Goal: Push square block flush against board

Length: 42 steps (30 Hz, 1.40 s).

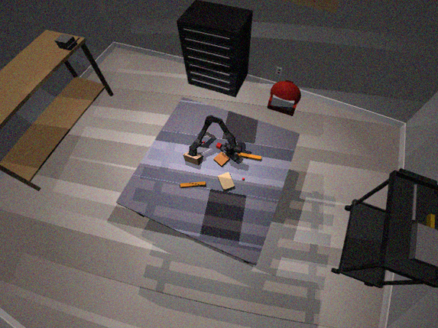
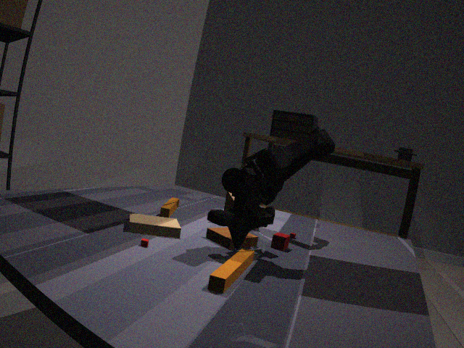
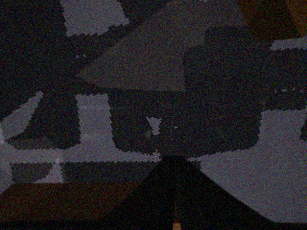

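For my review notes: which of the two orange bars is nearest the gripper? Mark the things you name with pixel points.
The orange bar [image 1: 252,156] [image 2: 231,270] beside the gripper's [image 2: 236,248] fingertips; the other lies beyond the pale block.

Well in from the edges of the worktop [image 1: 161,190] [image 2: 262,318] [image 3: 240,187], the pale block [image 1: 225,180] [image 2: 153,222] and tan block [image 1: 221,159] [image 2: 217,235] look like smooth, matt wood, as do the orange bars, one [image 1: 187,185] [image 2: 170,206] toward the top view's left corner, the other [image 1: 252,156] [image 2: 230,267] toward its right corner. The red cube [image 1: 218,145] [image 2: 279,241] looks like matt plastic; the black arm [image 1: 202,133] [image 2: 299,155] is dull, metal or plastic unclear, and the worktop looks smooth and matt, its material unclear.
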Available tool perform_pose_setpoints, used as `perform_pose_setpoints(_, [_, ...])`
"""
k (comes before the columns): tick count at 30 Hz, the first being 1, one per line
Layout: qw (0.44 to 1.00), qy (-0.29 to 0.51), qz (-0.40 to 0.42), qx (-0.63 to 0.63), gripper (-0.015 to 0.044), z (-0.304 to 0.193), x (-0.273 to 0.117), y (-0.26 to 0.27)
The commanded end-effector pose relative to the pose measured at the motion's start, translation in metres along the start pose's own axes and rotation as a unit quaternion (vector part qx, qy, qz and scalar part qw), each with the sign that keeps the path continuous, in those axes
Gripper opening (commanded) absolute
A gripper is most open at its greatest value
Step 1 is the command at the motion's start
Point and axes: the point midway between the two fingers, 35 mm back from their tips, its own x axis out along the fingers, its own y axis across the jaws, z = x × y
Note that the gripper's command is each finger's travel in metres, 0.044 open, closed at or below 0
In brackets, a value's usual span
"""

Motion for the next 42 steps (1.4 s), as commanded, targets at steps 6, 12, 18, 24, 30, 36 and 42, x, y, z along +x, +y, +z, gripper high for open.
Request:
perform_pose_setpoints(6, [1.0, 0.001, 0.001, 0.001, 0.0, -0.009, 0.001, 0.0])
perform_pose_setpoints(12, [1.0, 0.001, 0.001, 0.001, 0.0, -0.015, 0.001, -0.001])
perform_pose_setpoints(18, [1.0, 0.001, 0.001, 0.001, 0.0, -0.02, 0.001, -0.001])
perform_pose_setpoints(24, [1.0, 0.002, 0.001, 0.001, 0.0, -0.026, 0.001, -0.001])
perform_pose_setpoints(30, [1.0, 0.002, 0.001, 0.001, 0.0, -0.031, 0.001, -0.002])
perform_pose_setpoints(36, [1.0, 0.002, 0.001, 0.001, 0.0, -0.036, 0.001, -0.002])
perform_pose_setpoints(42, [1.0, 0.003, 0.001, 0.001, 0.0, -0.042, 0.001, -0.002])
